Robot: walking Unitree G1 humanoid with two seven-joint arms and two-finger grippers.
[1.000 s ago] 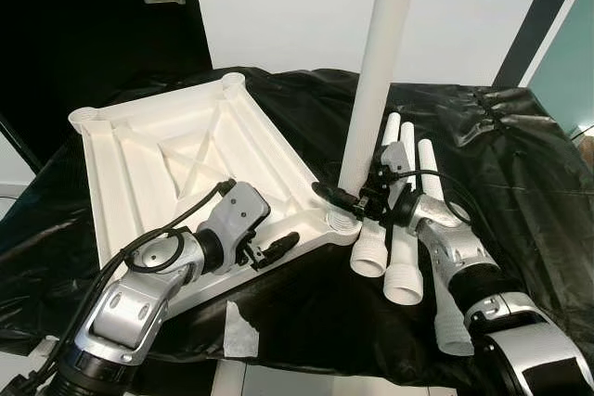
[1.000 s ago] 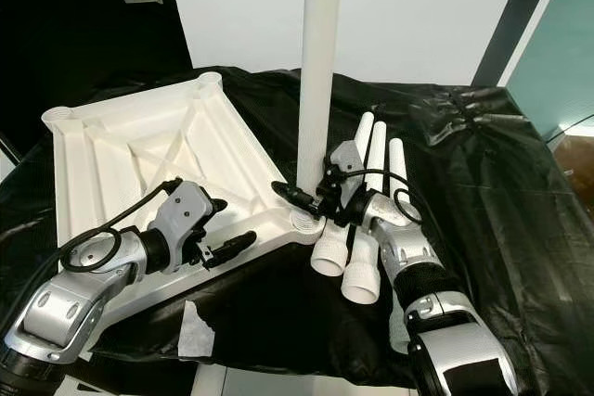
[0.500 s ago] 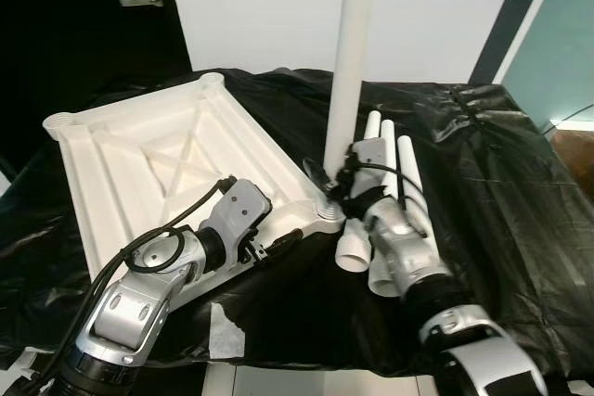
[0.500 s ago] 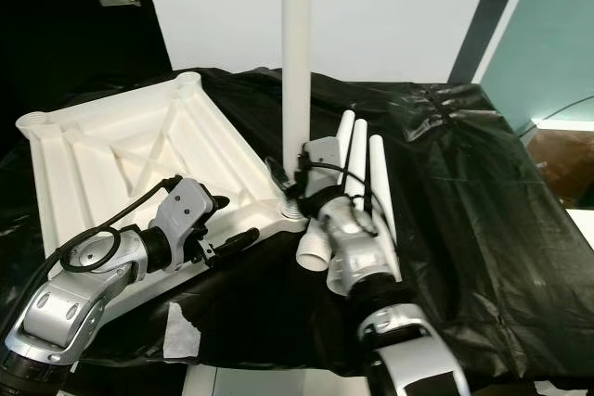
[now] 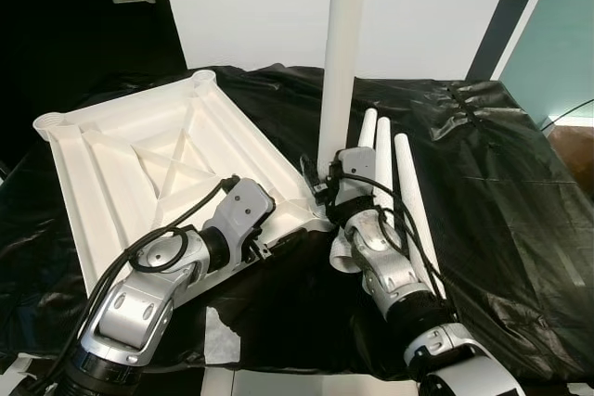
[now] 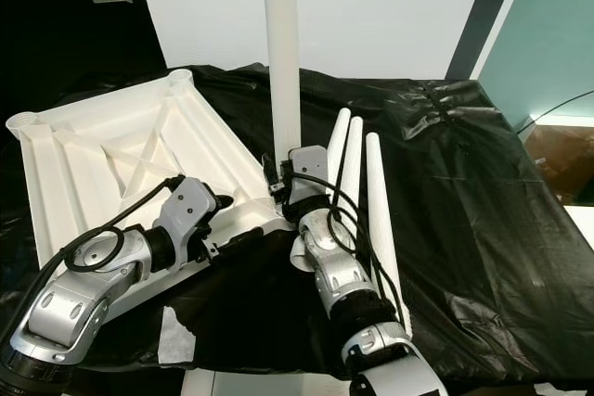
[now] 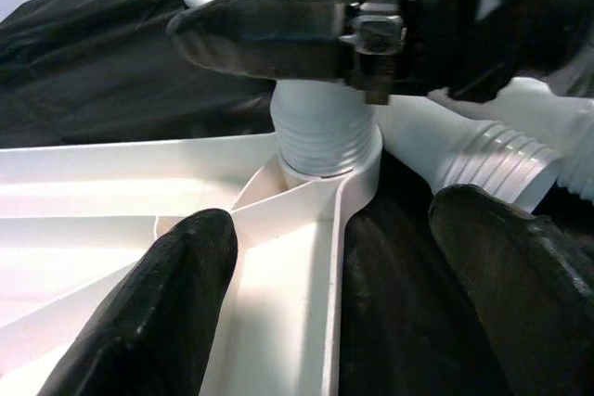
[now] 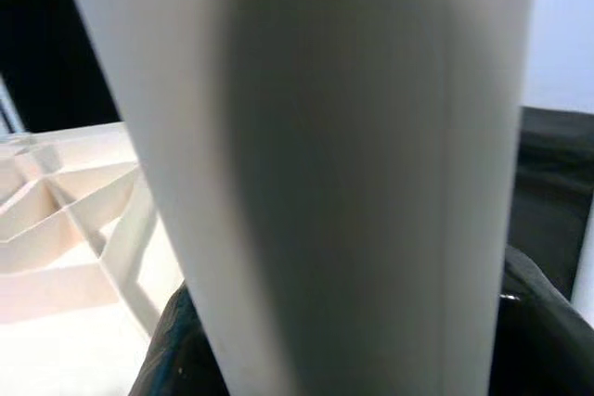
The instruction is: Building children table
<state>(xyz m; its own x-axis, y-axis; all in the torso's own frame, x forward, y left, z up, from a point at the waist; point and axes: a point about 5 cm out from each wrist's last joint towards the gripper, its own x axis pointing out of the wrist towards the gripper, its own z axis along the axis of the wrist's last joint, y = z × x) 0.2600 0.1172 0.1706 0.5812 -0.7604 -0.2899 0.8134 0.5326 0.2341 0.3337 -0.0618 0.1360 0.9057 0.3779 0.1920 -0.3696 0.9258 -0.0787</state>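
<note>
White ribbed plastic tabletop lies underside up on black plastic sheet covering table. Tall white plastic leg stands upright in near corner socket. Right claw clamped on leg's base. Left claw with fingers apart, straddling tabletop edge near socket. Three loose white legs lie side by side just beside right arm. No legible writing or labels.

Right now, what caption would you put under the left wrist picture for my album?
Right gripper holds the white table leg upright in the tabletop's corner socket, while the left gripper straddles the tabletop's edge.
</note>
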